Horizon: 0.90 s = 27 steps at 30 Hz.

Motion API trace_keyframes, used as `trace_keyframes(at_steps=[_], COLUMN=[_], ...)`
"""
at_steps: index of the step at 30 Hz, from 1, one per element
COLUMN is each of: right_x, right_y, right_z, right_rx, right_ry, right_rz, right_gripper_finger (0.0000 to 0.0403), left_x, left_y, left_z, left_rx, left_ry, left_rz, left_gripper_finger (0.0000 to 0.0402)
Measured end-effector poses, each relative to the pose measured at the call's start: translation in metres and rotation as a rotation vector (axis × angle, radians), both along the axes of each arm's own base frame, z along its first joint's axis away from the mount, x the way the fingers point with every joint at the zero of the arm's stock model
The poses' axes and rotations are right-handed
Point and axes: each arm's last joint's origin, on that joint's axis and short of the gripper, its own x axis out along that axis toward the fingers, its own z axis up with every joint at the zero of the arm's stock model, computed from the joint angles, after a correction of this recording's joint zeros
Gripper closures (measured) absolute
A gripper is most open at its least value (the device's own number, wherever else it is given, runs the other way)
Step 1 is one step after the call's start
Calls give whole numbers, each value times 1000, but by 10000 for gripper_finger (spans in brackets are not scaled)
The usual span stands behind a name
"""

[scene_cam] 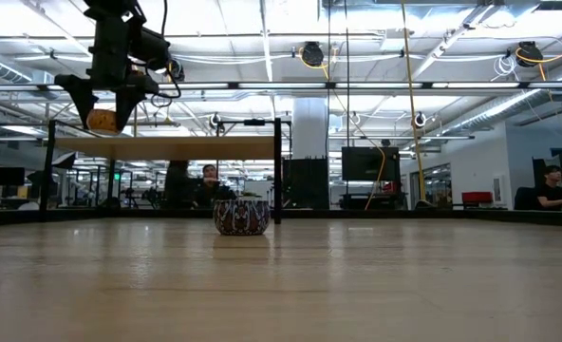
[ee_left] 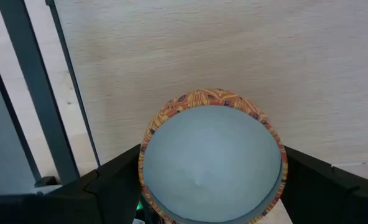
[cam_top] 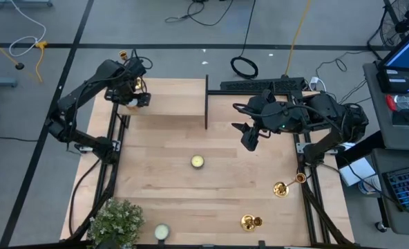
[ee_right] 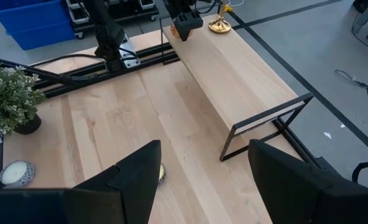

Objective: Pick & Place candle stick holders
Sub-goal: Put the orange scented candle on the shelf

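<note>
My left gripper (cam_top: 132,99) is over the left end of the raised wooden shelf (cam_top: 170,97), shut on a small round candle (ee_left: 212,165) with pale wax and an orange patterned wall. One gold candlestick (cam_top: 138,84) stands on its base on the shelf just beyond it, and also shows in the right wrist view (ee_right: 220,23). Two more gold candlesticks (cam_top: 280,188) (cam_top: 250,222) are on the table at the near right. My right gripper (cam_top: 249,138) is open and empty above the table, right of the shelf. My left gripper pinches the candle's round patterned wall (ee_left: 145,163) between its two fingers (ee_left: 109,186), one on each side. The fingers come from above, pointing down. The candle sits level, wax face up, just above the shelf top (scene_cam: 103,120); whether it touches the shelf I cannot tell.
A yellowish tealight (cam_top: 197,161) lies mid-table and shows as a patterned tin in the low view (scene_cam: 241,217). A white tealight (cam_top: 162,232) and a potted plant (cam_top: 115,223) are at the near left. The shelf's black end frame (cam_top: 206,102) stands upright. People sit beyond the table.
</note>
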Motion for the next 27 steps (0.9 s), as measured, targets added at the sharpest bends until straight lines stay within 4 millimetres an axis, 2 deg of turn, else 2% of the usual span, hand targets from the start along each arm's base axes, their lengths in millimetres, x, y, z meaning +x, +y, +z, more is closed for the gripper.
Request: trace_keyframes(at_steps=[16, 23, 27], right_x=[0, 0, 0], right_y=[0, 0, 0], right_z=[0, 0, 0], right_rx=[3, 5, 5], right_ry=[-2, -3, -3], right_rz=[-2, -4, -4], right_gripper_finger=[165, 165, 165], left_x=[-1, -5, -7], left_y=[1, -2, -5], left_z=[0, -17, -19], left_rx=[3, -37, -9], left_ry=[8, 37, 24], left_rz=[-9, 5, 10], left_gripper_finger=[83, 83, 83])
